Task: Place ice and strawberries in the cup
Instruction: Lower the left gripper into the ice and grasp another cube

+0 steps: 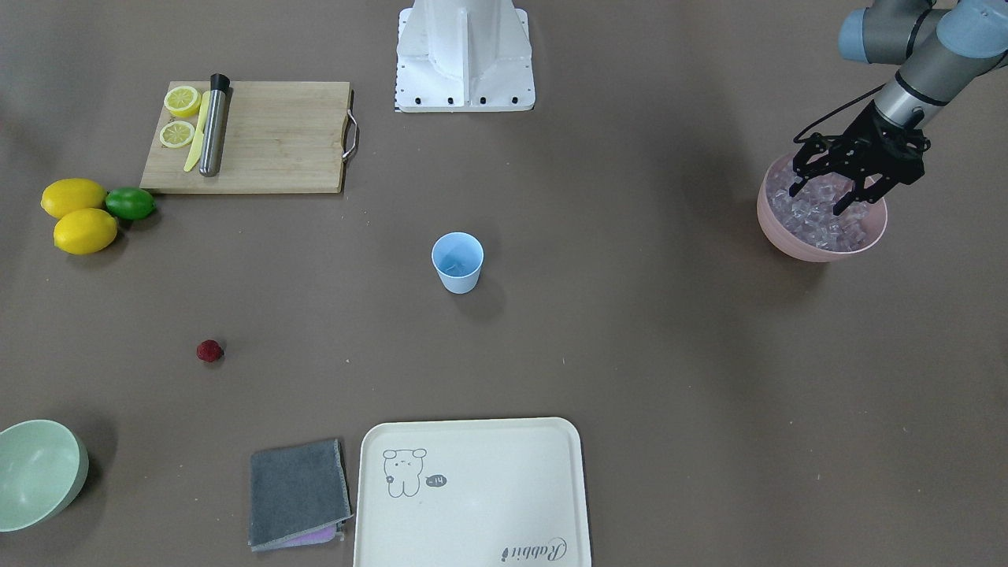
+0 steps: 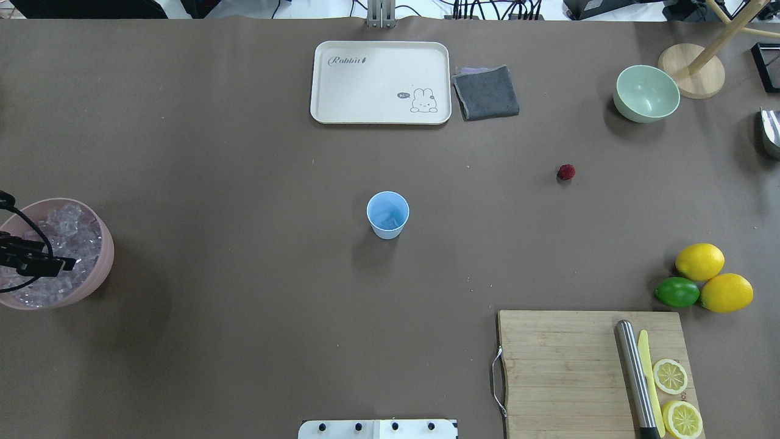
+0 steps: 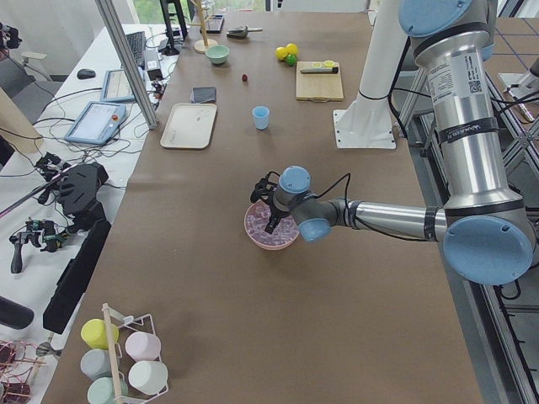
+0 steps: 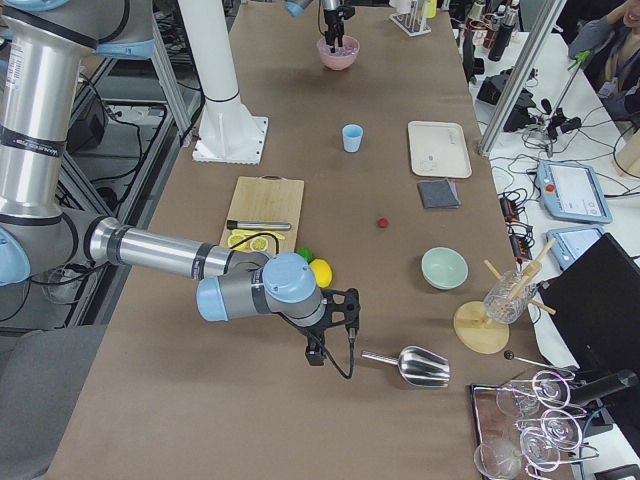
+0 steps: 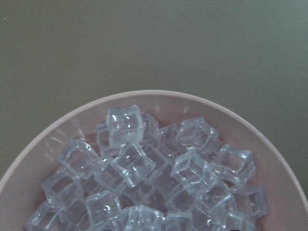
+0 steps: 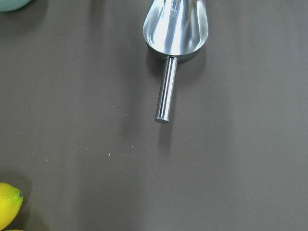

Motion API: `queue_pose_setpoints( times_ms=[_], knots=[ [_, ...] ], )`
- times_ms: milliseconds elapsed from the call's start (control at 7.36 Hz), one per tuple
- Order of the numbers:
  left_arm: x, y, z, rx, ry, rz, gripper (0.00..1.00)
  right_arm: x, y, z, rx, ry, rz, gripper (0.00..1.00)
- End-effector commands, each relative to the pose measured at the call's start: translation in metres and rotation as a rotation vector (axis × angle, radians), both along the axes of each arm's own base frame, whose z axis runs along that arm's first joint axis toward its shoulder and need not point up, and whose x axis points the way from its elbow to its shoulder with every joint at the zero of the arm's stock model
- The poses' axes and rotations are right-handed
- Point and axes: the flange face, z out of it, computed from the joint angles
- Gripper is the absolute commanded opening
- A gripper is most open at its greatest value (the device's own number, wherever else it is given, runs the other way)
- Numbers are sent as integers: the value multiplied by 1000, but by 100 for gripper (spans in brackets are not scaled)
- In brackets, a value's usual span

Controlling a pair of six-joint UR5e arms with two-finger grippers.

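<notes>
The light-blue cup (image 1: pixel 457 262) (image 2: pixel 387 214) stands upright mid-table. A pink bowl (image 1: pixel 787 244) (image 5: pixel 269 139) holds the ice (image 1: pixel 819 216) (image 5: pixel 144 168), a heap of clear cubes. My left gripper (image 1: pixel 823 195) (image 3: pixel 271 220) is open over that bowl, fingertips down at the cubes. One strawberry (image 1: pixel 209 351) (image 2: pixel 566 172) lies alone on the table, far from both grippers. My right gripper (image 4: pixel 320 355) shows clearly only in the exterior right view, hanging low near a metal scoop (image 6: pixel 175 29); I cannot tell whether it is open or shut.
A wooden cutting board (image 1: pixel 268 138) carries lemon slices, a yellow knife and a steel muddler. Two lemons (image 1: pixel 75 213) and a lime (image 1: pixel 130 203) lie beside it. A cream tray (image 1: pixel 472 488), grey cloth (image 1: pixel 298 492) and pale green bowl (image 1: pixel 35 472) line the operators' edge.
</notes>
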Motion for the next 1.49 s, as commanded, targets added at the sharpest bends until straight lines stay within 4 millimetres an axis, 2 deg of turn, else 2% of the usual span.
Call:
queue_pose_setpoints(
  times_ms=[0, 408, 544, 1087, 1359],
  knots=[
    [5, 2, 1, -2, -2, 13, 70, 0, 0, 0, 0, 0, 0, 100],
    [9, 2, 1, 1, 0, 21, 65, 0, 0, 1, -2, 2, 1, 100],
    [10, 2, 0, 2, 1, 22, 57, 0, 0, 1, -2, 2, 1, 100],
    [11, 2, -1, 4, 5, 28, 0, 0, 1, 1, -4, 2, -1, 100],
    [11, 2, -6, 9, 13, 29, 0, 0, 1, 1, -3, 0, 0, 100]
  ],
)
